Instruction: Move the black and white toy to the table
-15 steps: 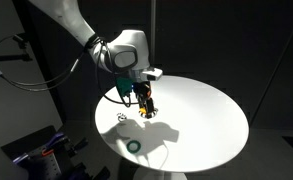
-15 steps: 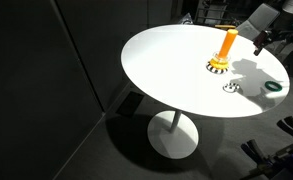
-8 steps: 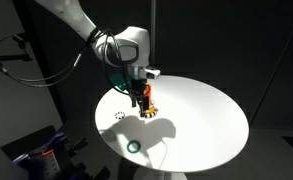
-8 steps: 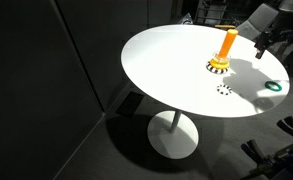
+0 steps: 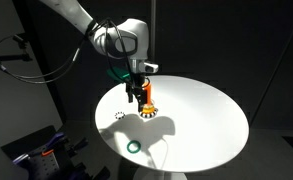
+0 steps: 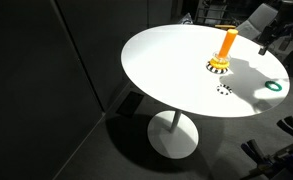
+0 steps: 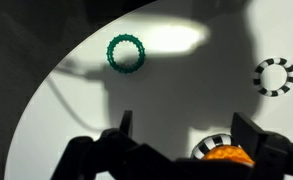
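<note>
A black and white toy ring [image 5: 119,116] lies flat on the white round table [image 5: 206,125], apart from the other toys; it also shows in an exterior view [image 6: 224,88] and in the wrist view [image 7: 274,76]. A second striped ring [image 7: 214,146] sits round the foot of the upright orange peg [image 5: 149,100]. My gripper [image 5: 137,96] hangs above the table next to the peg. In the wrist view my gripper [image 7: 186,128] is open and empty, with the peg's foot in view below it.
A plain green ring [image 5: 134,146] lies near the table's edge, also in the wrist view [image 7: 126,53] and in an exterior view [image 6: 274,86]. The peg [image 6: 228,45] stands near the table's middle. The room around is dark, with gear on the floor.
My gripper has risen and drawn away from the table top, empty. The loose striped ring stays flat on the table.
</note>
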You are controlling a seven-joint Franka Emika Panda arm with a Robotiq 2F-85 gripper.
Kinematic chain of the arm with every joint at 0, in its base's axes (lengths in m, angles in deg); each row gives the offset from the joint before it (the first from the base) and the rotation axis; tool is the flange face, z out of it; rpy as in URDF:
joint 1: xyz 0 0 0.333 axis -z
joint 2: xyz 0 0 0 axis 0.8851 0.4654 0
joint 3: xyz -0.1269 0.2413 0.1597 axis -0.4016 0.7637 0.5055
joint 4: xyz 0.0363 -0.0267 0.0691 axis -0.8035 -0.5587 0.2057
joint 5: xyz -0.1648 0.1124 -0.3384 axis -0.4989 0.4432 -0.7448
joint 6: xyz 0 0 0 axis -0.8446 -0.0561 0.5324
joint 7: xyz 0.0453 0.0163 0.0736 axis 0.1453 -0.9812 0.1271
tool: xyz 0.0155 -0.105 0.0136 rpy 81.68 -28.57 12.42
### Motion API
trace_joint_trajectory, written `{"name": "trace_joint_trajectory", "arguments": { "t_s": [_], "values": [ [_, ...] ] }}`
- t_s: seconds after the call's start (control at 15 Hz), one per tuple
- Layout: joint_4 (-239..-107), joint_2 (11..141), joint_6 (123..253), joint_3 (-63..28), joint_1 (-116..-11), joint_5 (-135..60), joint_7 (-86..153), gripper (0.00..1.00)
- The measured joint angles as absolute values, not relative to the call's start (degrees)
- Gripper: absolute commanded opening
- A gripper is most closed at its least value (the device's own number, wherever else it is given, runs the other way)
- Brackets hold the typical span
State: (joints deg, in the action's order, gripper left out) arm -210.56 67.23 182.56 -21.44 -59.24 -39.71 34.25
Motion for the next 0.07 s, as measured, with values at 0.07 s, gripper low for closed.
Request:
{"name": "trace_joint_trajectory", "arguments": {
  "t_s": [0.07],
  "values": [
    [-210.56,67.16,182.52,-21.42,-59.24,-39.71,34.19,1.0]
  ]
}}
